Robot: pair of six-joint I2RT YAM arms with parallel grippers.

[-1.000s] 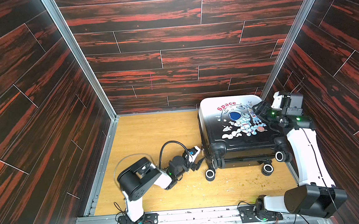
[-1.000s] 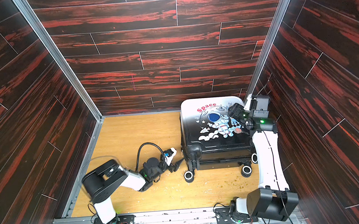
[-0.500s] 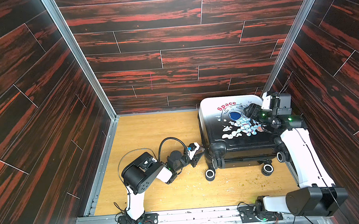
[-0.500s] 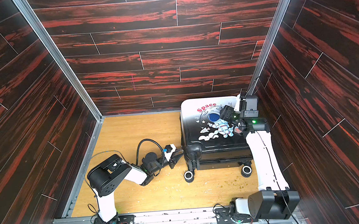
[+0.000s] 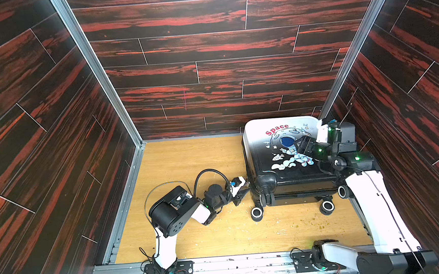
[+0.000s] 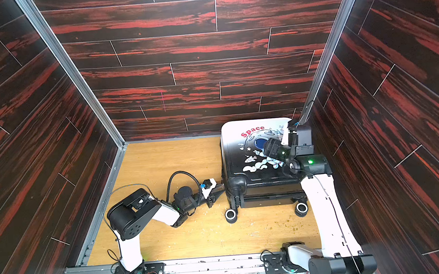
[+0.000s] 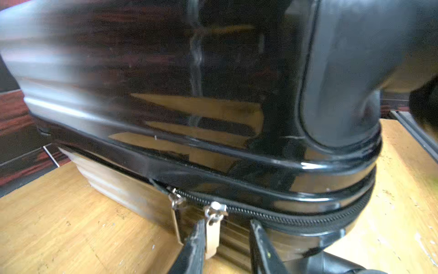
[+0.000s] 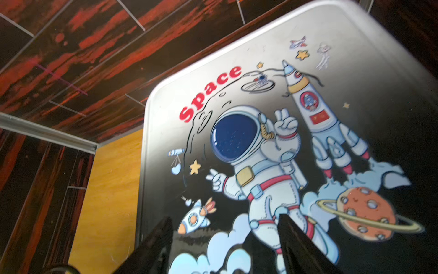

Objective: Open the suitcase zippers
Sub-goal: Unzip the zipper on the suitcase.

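with left tool (image 7: 227, 223) parted, straddling one pull tab (image 7: 212, 236), not yet pinching; facing zippers (image 7: 296, 219) running along side seam of suitcase (image 7: 166, 83) lying flat on bench (image 7: 59, 225); holding right tool (image 8: 224, 218) parted above it.

So it's basically a boxed-in booth: three walls (image 5: 206, 46) done in dark wood-look planks with red streaks and thin pale seams, joined at the back corners by bare aluminium corner posts (image 5: 97, 72). The table (image 5: 188, 158) is a light yellowish wood-grain board with crumbs (image 5: 309, 225) scattered over the near part, and a grey metal rail (image 5: 248, 265) runs along its front edge.
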